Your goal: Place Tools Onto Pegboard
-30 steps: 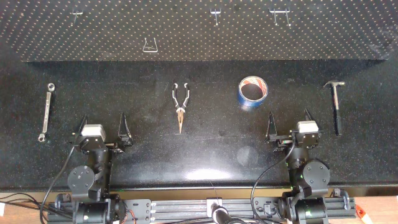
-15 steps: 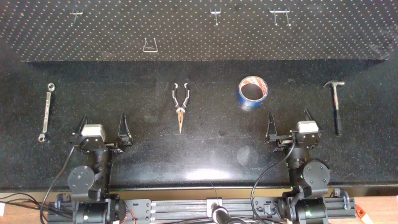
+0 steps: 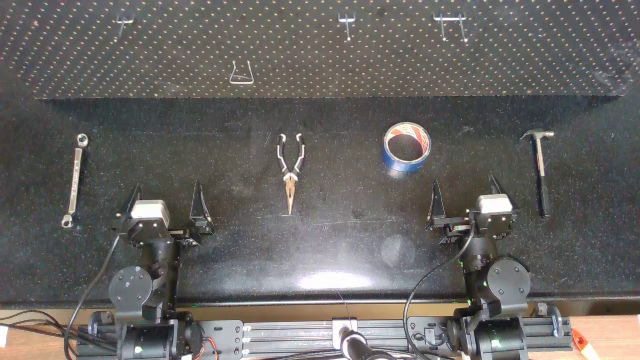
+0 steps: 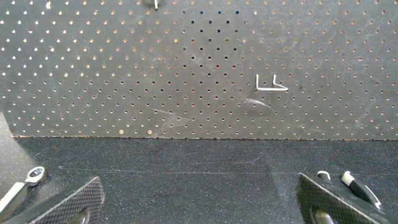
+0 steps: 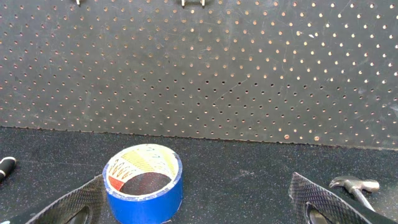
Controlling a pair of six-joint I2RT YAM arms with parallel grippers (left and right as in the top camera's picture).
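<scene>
Left end effector [image 3: 165,188] and right end effector [image 3: 465,184] both wide open, empty. Hammer [image 3: 541,170] looks head-heavy, stiff; I'd grab its handle near the head.

Wide gaps between wrench [image 3: 74,180], pliers [image 3: 290,172], tape roll [image 3: 397,164] and hammer [image 3: 541,175], pegboard [image 3: 320,55] standing behind
</scene>
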